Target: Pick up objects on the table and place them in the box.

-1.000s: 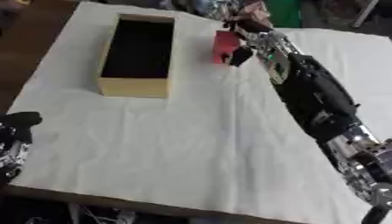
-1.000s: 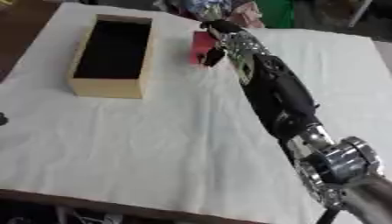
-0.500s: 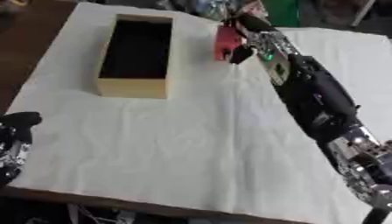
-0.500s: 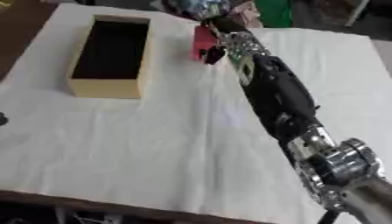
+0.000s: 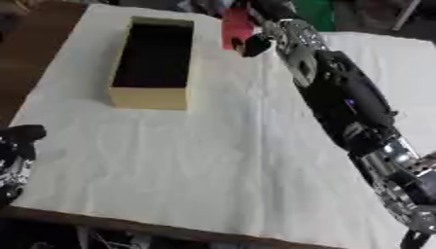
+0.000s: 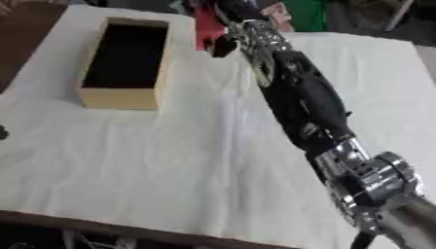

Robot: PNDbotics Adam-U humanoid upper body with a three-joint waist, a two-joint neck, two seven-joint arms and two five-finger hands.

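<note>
A red block-shaped object (image 5: 237,28) is held just right of the wooden box (image 5: 150,96), near the table's far edge. My right hand (image 5: 261,41) is shut on it, the thumb curled against its right side, with the long black arm reaching in from the lower right. The box is open-topped and dark inside; I see nothing in it. My left hand (image 5: 17,151) rests at the lower left edge, off the table's corner, its fingers not distinguishable.
A white cloth (image 5: 213,160) covers the table. Dark and green clutter (image 6: 302,12) lies beyond the far edge. The bare wooden tabletop shows at the upper left.
My right hand has carried the red object up and toward the far edge, closer to the box's far right corner. The left hand has stayed put.
</note>
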